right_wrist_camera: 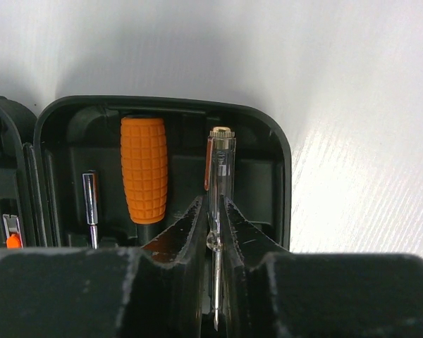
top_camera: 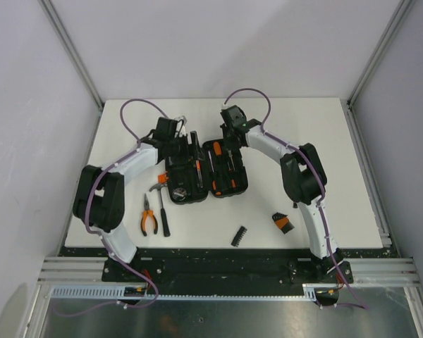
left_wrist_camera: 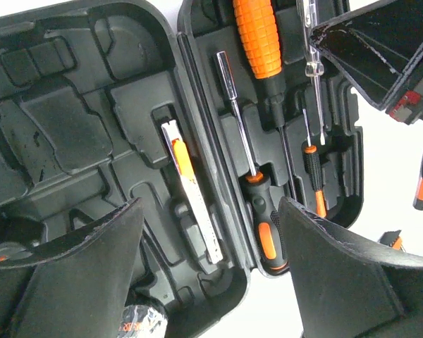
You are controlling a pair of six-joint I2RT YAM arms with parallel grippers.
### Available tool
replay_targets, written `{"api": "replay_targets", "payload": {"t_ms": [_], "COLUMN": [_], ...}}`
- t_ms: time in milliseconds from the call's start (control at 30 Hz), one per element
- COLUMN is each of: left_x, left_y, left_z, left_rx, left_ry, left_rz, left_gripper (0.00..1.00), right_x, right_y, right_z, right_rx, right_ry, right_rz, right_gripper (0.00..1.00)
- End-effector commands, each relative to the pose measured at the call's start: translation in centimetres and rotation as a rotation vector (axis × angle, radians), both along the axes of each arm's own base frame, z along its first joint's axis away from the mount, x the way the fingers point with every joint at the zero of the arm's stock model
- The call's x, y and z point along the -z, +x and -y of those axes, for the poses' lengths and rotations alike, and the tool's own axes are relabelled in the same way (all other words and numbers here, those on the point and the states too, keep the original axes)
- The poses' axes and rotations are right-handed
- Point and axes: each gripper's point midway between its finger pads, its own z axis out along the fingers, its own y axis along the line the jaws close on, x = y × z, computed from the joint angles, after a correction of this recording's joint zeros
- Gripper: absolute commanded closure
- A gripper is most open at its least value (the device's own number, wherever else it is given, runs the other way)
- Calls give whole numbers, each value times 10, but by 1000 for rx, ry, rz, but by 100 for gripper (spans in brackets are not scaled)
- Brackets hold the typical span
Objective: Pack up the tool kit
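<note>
The black tool kit case (top_camera: 206, 171) lies open mid-table, both halves up. My right gripper (right_wrist_camera: 213, 211) is shut on a clear tester screwdriver (right_wrist_camera: 219, 169) with an orange clip, held over the far end of the case's right half (right_wrist_camera: 268, 141), next to a big orange-handled driver (right_wrist_camera: 144, 169). It is also in the top view (top_camera: 230, 134). My left gripper (left_wrist_camera: 211, 282) is open and empty above the case's hinge (left_wrist_camera: 197, 105), beside a white-orange knife (left_wrist_camera: 190, 190) and a black-orange screwdriver (left_wrist_camera: 266, 225) in their slots. It is at the left half's far end (top_camera: 178, 141).
Orange-handled pliers (top_camera: 149, 215) and a hammer (top_camera: 162, 208) lie left of the case. A black bit holder (top_camera: 239, 236) and a small black-orange tool (top_camera: 283, 222) lie nearer the front right. The table's white edge and frame rails surround it.
</note>
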Motion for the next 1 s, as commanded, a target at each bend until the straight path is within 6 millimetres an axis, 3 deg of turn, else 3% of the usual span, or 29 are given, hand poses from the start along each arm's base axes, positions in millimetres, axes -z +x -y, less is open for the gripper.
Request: {"api": "replay_targets", "payload": {"t_ms": [0, 100, 200, 267, 533, 700, 967], "left_x": [-21, -26, -30, -32, -32, -31, -28], "left_y": [25, 34, 44, 50, 64, 66, 62], "left_z": [6, 12, 20, 27, 48, 44, 36], "left_rx": [5, 11, 22, 34, 55, 37, 22], "left_ry": [-18, -28, -40, -45, -58, -37, 3], "left_rz": [73, 84, 95, 103, 108, 117, 127], "left_gripper": [18, 18, 18, 19, 19, 20, 20], "right_x": [107, 110, 113, 115, 122, 129, 137], "right_y": [-99, -100, -100, -101, -109, -123, -163], "right_z": [40, 46, 53, 58, 59, 59, 63], "right_rx": [-16, 12, 39, 40, 7, -7, -49], "right_ry": [-192, -207, -233, -256, -274, -291, -289], "right_rz": [-432, -448, -465, -470, -502, -582, -778], "right_gripper": [81, 84, 96, 99, 100, 100, 100]}}
